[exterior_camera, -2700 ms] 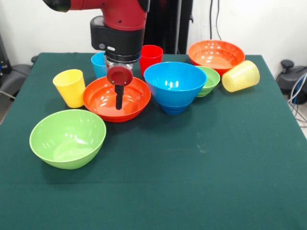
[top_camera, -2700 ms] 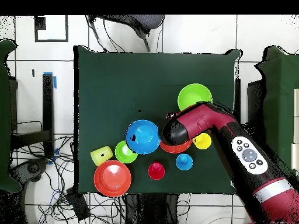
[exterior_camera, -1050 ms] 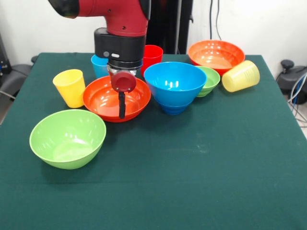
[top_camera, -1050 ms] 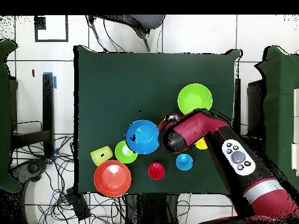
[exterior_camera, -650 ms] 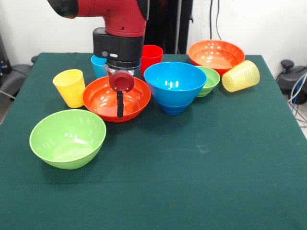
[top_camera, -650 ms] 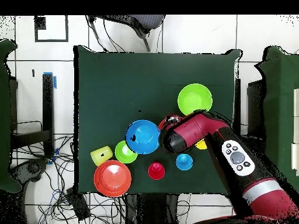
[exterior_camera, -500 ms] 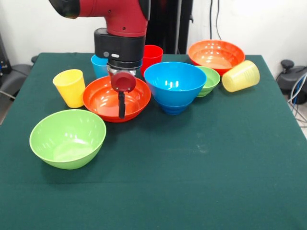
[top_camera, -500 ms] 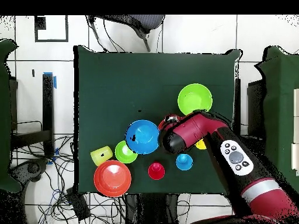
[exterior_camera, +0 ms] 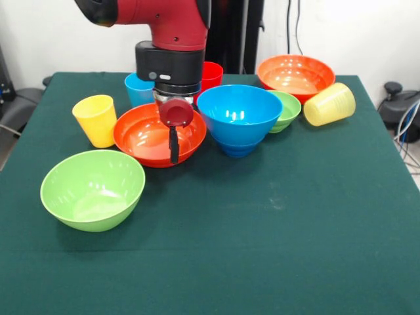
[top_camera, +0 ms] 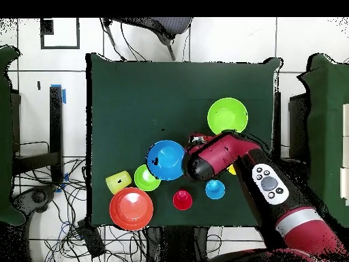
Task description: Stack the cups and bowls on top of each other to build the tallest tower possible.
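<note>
My gripper (exterior_camera: 174, 147) hangs low over the right part of an orange-red bowl (exterior_camera: 147, 134), close to its front rim. The big blue bowl (exterior_camera: 239, 118) stands just to its right, raised on a smaller blue piece under it. A small green bowl (exterior_camera: 287, 110), a second orange-red bowl (exterior_camera: 295, 75) and a ribbed pale yellow cup (exterior_camera: 329, 104) on its side are further right. The yellow cup (exterior_camera: 96, 120), light blue cup (exterior_camera: 136, 88) and red cup (exterior_camera: 210, 75) stand behind. The big green bowl (exterior_camera: 92, 189) sits at the front left. In the overhead view the arm (top_camera: 211, 160) hides the gripper.
The table (exterior_camera: 275, 249) is covered in dark green cloth. In the overhead view the blue bowl (top_camera: 165, 159), big green bowl (top_camera: 227, 115), small green bowl (top_camera: 146, 177) and orange-red bowl (top_camera: 131, 208) show. Cables lie on the floor round the table.
The gripper has moved steadily to the right in the front view, across the orange-red bowl toward the big blue bowl. No bowl or cup has moved.
</note>
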### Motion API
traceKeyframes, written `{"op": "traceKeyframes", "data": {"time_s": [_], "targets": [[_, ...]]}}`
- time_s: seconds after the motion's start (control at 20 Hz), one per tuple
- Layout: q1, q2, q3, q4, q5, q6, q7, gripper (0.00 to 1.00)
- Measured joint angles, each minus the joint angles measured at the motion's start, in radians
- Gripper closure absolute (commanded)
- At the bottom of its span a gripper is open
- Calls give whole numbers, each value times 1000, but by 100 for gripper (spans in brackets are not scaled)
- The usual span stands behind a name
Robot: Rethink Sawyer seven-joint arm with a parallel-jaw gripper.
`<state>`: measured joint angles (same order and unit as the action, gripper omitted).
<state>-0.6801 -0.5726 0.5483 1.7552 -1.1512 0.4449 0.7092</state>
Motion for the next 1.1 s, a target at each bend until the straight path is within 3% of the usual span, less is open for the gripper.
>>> {"op": "traceKeyframes", "data": {"time_s": [0.25,1.1], "targets": [[29,0,-21,0,0,-25,0,0],[30,30,-49,0,9,-25,0,0]]}}
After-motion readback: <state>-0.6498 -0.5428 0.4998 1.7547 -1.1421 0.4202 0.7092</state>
